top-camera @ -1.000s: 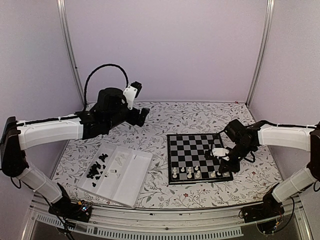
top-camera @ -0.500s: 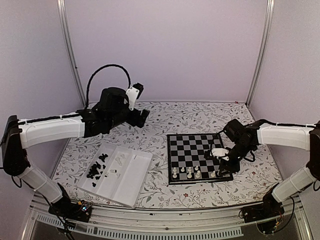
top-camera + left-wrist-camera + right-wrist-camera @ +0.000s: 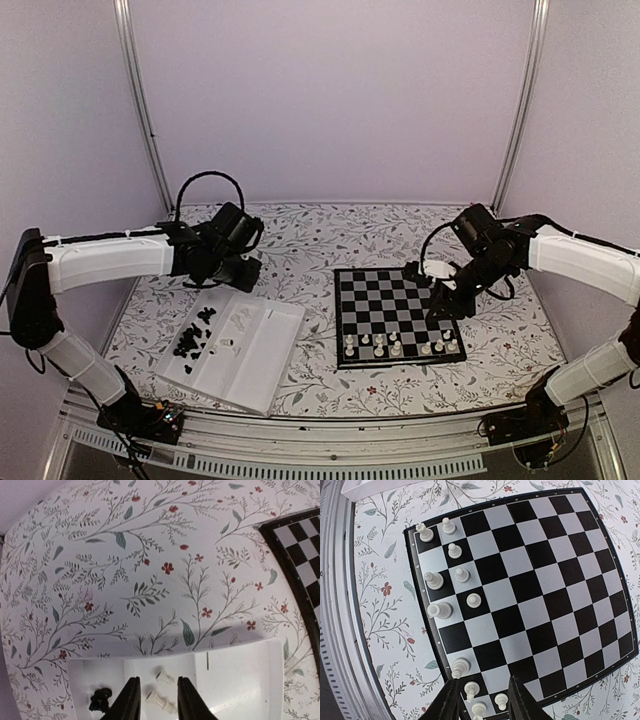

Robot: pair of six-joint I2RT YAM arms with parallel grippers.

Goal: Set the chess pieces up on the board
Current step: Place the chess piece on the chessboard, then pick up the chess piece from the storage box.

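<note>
Black pieces (image 3: pixel 192 338): heaped in the tray's left compartment, none on the board yet.
Tray (image 3: pixel 262 385): white, with compartments, on the table left of the board.
Left gripper (image 3: pixel 157 687): low over the tray's far end, fingers a modest gap apart, holding nothing.
Loose white pieces (image 3: pixel 160 700): two lie on their sides in a middle compartment. In the wrist view one sits right between the fingers, the other just beyond them.
Board (image 3: pixel 390 290): flat, right of the tray, far ranks bare.
Set white pieces (image 3: pixel 395 347): upright in the two near ranks, with squares unfilled among them.
Right gripper (image 3: pixel 482 682): above the board's near right corner, fingers part open, empty, with standing pieces directly below.
Handling: the pieces look like hard, smooth plastic, small and very light. They would likely skid under a glancing touch and tip easily once standing.
Hold: probably best to pinch a fallen piece across its narrow waist, one finger on each side. On the board, the close-packed neighbours leave little room for open fingers.
</note>
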